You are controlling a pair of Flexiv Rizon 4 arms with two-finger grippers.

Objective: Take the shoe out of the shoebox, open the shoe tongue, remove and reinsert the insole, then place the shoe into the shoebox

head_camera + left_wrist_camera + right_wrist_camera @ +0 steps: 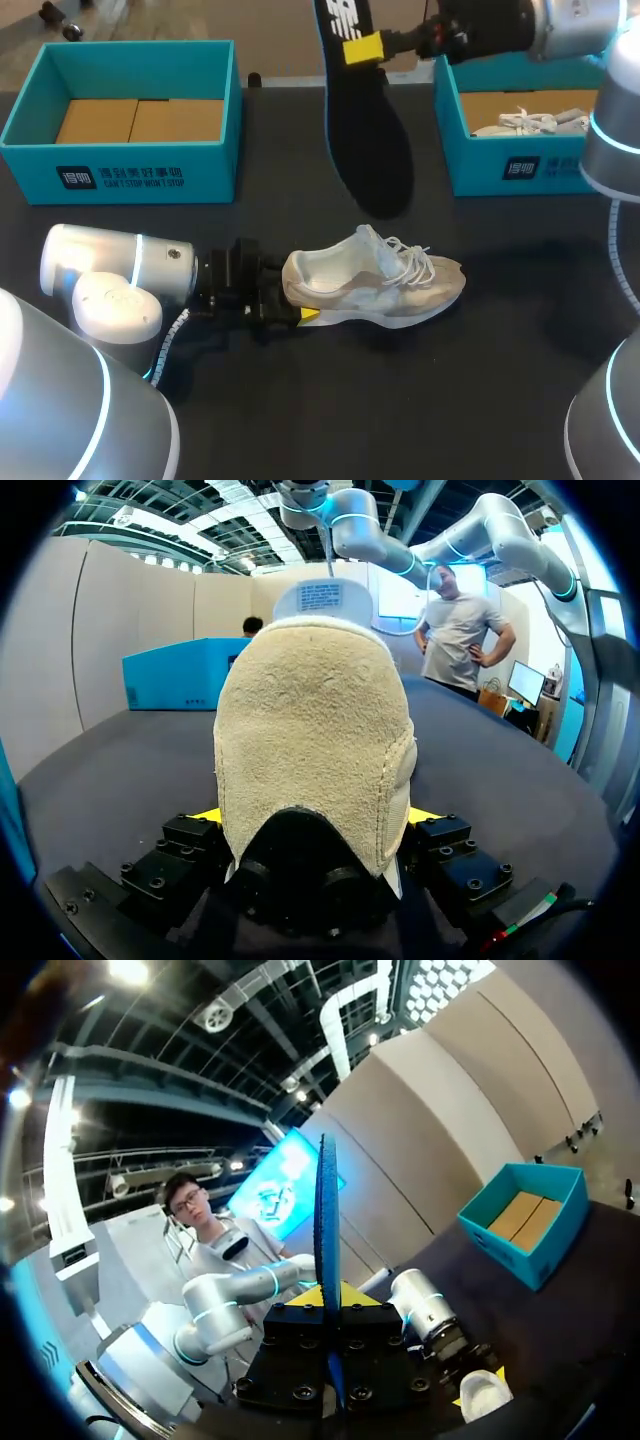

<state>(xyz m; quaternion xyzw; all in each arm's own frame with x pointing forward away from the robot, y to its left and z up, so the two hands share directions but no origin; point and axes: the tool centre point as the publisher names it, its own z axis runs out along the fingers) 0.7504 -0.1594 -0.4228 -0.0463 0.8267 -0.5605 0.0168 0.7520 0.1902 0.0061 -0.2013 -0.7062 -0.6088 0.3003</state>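
- The shoe (375,280): pale woven cloth upper, cord laces, and a soft, fine-napped suede outer at the heel.
- The insole (365,130): black, matt and smooth.
- The left shoebox (130,165): matt teal card walls, plain brown card floor.
- The desk (400,400): dark, matt.

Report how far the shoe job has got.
Done: the shoe lies out on the table, its insole removed. In hand: the right gripper holds the insole up above the shoe while the left gripper clamps the heel. Left: reinsert the insole, then put the shoe into the empty shoebox.
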